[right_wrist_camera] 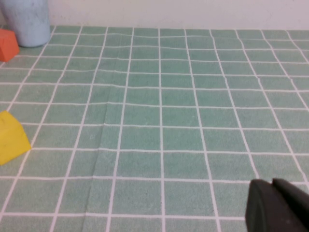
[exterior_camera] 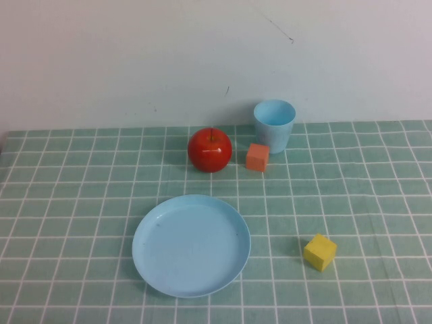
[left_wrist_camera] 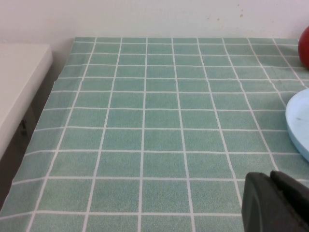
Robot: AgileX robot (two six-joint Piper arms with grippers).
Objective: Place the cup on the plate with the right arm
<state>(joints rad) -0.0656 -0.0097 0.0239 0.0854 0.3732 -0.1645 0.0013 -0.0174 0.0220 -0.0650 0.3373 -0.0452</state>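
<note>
Cup (exterior_camera: 274,125) upright, mouth seemingly up.

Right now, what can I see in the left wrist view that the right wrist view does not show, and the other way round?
Only the left wrist view shows the plate, an edge of the red apple and the left gripper, well above the cloth near the plate. Only the right wrist view shows the cup, the orange cube, the yellow cube and the right gripper, shut and empty, far from the cup. Both show the green checked tablecloth and the white wall.
</note>
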